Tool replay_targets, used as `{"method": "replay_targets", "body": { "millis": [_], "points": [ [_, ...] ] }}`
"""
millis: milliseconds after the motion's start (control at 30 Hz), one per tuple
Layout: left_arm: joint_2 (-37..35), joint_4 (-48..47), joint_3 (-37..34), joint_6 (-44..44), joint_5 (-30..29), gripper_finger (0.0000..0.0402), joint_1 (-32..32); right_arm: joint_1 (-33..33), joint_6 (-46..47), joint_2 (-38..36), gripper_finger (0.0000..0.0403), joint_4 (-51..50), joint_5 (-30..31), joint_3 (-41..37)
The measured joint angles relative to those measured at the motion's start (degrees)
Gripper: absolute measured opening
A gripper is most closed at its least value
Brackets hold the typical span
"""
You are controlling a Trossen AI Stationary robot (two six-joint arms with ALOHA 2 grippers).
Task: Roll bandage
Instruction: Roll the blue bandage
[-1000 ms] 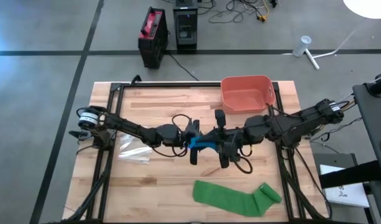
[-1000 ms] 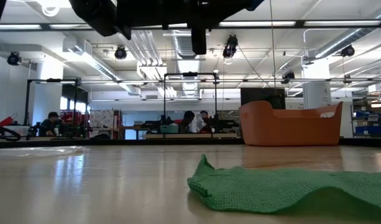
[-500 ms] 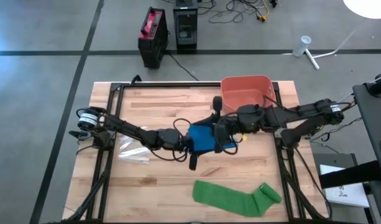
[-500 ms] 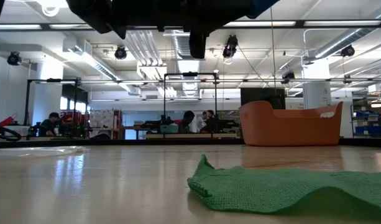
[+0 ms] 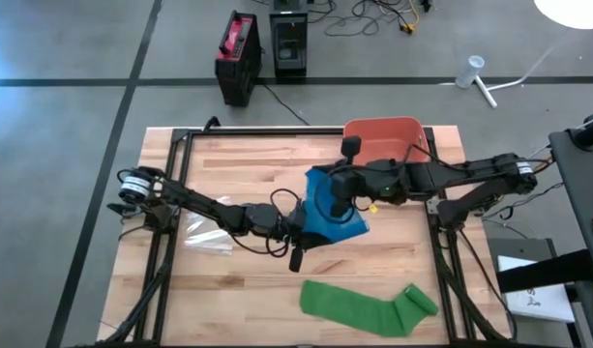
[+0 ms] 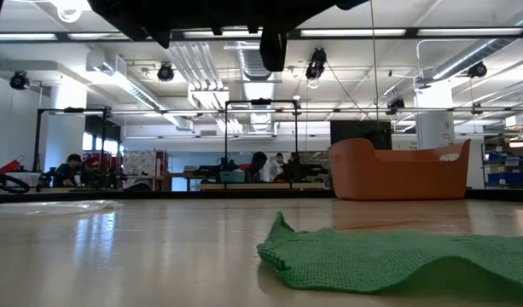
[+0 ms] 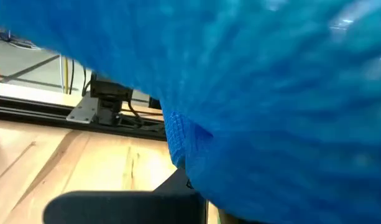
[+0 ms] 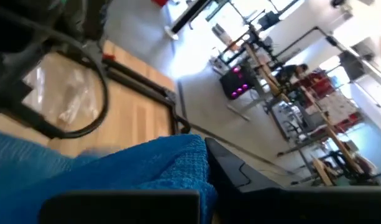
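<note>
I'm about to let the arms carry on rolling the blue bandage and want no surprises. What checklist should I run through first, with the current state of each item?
1. Left gripper shut on the blue woven bandage: ok.
2. Right gripper shut on the same bandage: ok.
3. Bandage lifted off the light wooden table: ok, the low view shows nothing blue on the tabletop.
4. Bandage rolled tight: not ok, it hangs as a spread sheet between the grippers.
5. Green woven cloth away from the arms: ok, it lies flat at the table's near edge.
6. Orange plastic bin unobstructed: cannot tell, the right arm crosses its near rim.
</note>
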Motion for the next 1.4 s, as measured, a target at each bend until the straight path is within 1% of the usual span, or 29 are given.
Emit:
{"method": "replay_targets", "body": {
  "millis": [100, 233, 367, 500, 600, 700, 867, 1067, 1267, 1400],
  "points": [
    [-0.03, -0.88, 0.00, -0.25, 0.10, 0.0000, 0.00, 1.00, -0.04, -0.98, 0.0000, 1.14, 1.44, 0.00],
    [-0.05, -1.12, 0.00, -0.61, 0.22, 0.0000, -0.02, 1.73, -0.30, -2.03, 0.0000, 3.16, 5.64, 0.00],
    [-0.07, -1.24, 0.00, -1.09, 0.29, 0.0000, -0.02, 1.94, -0.41, -2.84, 0.0000, 3.24, 7.10, 0.00],
    [-0.07, -1.16, 0.00, -1.10, 0.30, 0.0000, -0.02, 1.93, 0.91, -2.86, 0.0000, 3.23, 6.50, 0.00],
    [-0.03, -0.55, 0.00, -1.08, 0.47, 0.0000, -0.07, 1.93, 1.34, -1.95, 0.0000, 3.34, 3.67, -0.03],
    [0.00, -1.57, 0.00, -0.51, 0.43, 0.0000, 0.44, 2.18, 2.33, -0.56, 0.0000, 3.48, -0.79, -0.15],
    [0.04, -1.67, 0.00, -0.20, 0.42, 0.0000, 2.49, 3.24, 2.68, -0.34, 0.0000, 5.40, -7.54, -0.18],
    [0.06, -1.63, 0.00, 2.08, 0.64, 0.0000, 2.76, 2.76, 5.27, -0.27, 0.0000, 4.60, -8.63, -0.24],
    [0.06, -3.18, 0.00, -1.02, 0.69, 0.0000, 4.62, 2.87, 7.12, -0.27, 0.0000, 6.58, -15.45, -0.31],
    [0.10, -3.10, 0.11, -1.71, 0.68, 0.0000, 5.53, 2.81, 7.72, -0.27, 0.0000, 7.00, -17.01, -0.33]
  ]
}}
